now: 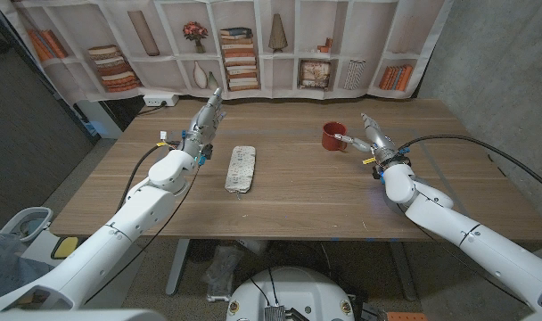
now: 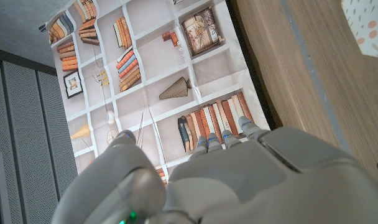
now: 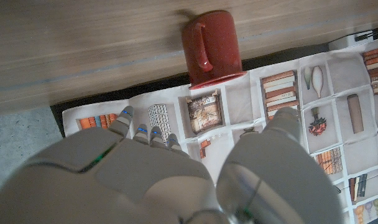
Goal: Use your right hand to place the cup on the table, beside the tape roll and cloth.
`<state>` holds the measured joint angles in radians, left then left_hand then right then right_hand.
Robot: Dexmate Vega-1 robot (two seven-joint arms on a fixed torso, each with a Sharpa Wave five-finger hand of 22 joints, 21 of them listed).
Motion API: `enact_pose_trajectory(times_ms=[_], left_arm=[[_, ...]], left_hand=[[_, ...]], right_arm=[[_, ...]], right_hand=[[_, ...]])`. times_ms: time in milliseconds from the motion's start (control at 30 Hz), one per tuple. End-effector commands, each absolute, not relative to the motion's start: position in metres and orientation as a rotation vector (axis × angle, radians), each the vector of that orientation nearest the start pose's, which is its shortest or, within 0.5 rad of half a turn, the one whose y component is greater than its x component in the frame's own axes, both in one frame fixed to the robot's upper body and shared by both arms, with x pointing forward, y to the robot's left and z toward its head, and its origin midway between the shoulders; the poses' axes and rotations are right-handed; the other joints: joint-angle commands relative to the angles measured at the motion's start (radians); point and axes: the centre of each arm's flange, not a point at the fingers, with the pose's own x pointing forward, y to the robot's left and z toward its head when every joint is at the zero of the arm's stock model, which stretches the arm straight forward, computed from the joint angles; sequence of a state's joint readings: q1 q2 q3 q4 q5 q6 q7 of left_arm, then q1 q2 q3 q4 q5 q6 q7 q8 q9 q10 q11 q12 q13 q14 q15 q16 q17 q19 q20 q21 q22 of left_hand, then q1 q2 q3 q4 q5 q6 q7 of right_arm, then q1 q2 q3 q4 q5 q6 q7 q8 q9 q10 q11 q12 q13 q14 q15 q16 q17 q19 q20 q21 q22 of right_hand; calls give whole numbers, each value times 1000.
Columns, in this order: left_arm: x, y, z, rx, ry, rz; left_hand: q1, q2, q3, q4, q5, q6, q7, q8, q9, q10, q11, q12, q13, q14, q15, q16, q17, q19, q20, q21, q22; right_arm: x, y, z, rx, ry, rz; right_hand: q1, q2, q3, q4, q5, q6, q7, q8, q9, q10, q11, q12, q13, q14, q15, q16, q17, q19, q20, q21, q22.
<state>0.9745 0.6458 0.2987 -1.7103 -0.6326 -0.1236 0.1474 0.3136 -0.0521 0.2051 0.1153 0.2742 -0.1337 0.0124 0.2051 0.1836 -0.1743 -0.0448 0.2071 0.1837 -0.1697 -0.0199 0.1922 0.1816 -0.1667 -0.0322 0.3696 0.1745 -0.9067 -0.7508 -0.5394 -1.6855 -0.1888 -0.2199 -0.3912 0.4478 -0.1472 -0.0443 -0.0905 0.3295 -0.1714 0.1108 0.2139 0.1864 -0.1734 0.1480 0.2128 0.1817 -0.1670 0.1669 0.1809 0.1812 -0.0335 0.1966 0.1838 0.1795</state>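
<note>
Cup (image 1: 332,136) is a red mug, upright on the tabletop (image 1: 307,192), far half, about 1 o'clock from table centre in the head view. My right hand (image 1: 364,134) sits just beside it at the cup's 3 o'clock, fingers reaching toward it. Head view hints a fingertip is near or at the cup's side; can't tell if it touches. Right wrist view has the cup (image 3: 211,50) well apart from my fingers (image 3: 148,134), handle side facing the camera, nothing between thumb and fingers. So I read the right hand as released, holding nothing.

Cloth (image 1: 241,168) is the pale patterned strip lying at about 9 o'clock from centre, well apart from the cup. Its corner shows in the left wrist view (image 2: 366,25). Tape roll: can't find 1 on the tabletop, so I can't place it.

Left hand (image 1: 202,120) is raised at 10 o'clock, beyond the cloth, fingers fairly straight, nothing in it, idle.

Step in hand, my judgement: cup is already down, so this is either release just done or a regrasp to shift it closer to the cloth. The gap to the cloth looks wide for "beside".

Next move, if I shift it: close the right hand around the cup body, lift slightly, carry toward 9 o'clock, set it just beside the cloth, open. Otherwise, draw the right hand clear without clipping the handle.
</note>
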Motion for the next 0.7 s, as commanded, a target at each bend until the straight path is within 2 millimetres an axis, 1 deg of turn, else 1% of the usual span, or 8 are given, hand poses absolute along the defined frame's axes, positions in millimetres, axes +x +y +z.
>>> enact_pose_trajectory(times_ms=[33,367,467,700], left_arm=[[584,279,21,19,-653,-180],[585,282,20,14,-653,-179],[586,282,20,12,-653,-181],[588,282,21,14,-652,-186]], left_hand=[[0,7,-2,0,4,-1,-3,-1,5,-4,2,0,3,-40,4,2,3,-113,-15,-4,3],[0,8,-4,0,5,0,-3,-2,5,-6,4,-1,3,-40,4,1,3,-112,-15,-7,3],[0,8,-4,0,5,-2,-2,-2,5,-6,3,-1,3,-40,4,1,3,-111,-15,-8,3],[0,9,-5,-1,5,-1,-2,-3,5,-4,6,-1,3,-40,4,1,3,-110,-15,-10,3]], right_arm=[[615,-270,-37,-977,-533,-219],[617,-267,-37,-984,-522,-223],[619,-266,-37,-995,-513,-227],[623,-264,-38,-1000,-501,-231]], right_hand=[[-7,4,-6,0,5,-5,1,-5,1,-5,-9,0,2,-11,3,7,3,0,4,5,1],[-6,8,-9,1,7,2,-1,-4,1,0,-6,1,2,-7,2,8,2,2,8,6,1],[-6,8,-10,1,8,1,-1,-5,1,-2,-12,0,2,-8,3,8,2,2,9,7,1],[-6,9,-13,1,9,-3,-1,-8,1,-4,-15,-1,2,-7,4,7,1,2,12,7,1]])
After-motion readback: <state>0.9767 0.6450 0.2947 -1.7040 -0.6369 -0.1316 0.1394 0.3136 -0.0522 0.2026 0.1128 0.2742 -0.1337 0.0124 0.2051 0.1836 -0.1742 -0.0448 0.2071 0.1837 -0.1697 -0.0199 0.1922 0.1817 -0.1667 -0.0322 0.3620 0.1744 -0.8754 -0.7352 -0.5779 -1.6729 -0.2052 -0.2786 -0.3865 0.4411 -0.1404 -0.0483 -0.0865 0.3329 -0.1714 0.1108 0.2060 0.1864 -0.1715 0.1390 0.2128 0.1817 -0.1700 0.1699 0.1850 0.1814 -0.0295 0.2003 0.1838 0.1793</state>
